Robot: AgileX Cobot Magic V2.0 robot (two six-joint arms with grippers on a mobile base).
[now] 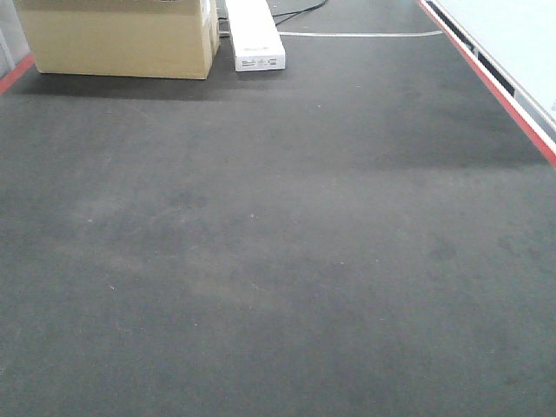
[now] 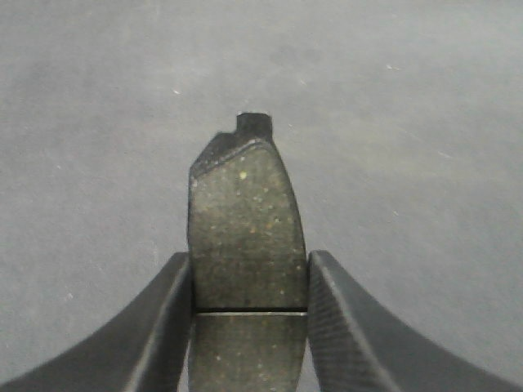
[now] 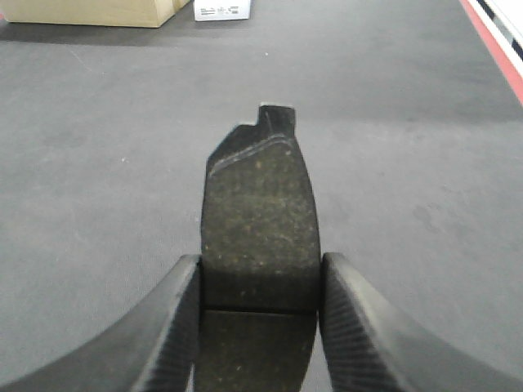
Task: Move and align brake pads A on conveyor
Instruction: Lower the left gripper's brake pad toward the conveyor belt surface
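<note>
Both claws hold pads, none laid down in view

The left claw (image 2: pixel 249 261) is clamped on a brake pad (image 2: pixel 245 204) above the conveyor (image 1: pixel 278 261). The right claw (image 3: pixel 261 261) grips a second brake pad (image 3: pixel 257 204) likewise. The front view shows no pad on the belt, so placing and lining up look to be mostly ahead.

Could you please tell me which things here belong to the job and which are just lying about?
Job: left end effector, shut on the first brake pad; right end effector, shut on the second brake pad; conveyor belt.
Lying about: cardboard box; white oblong case; black cable.
</note>
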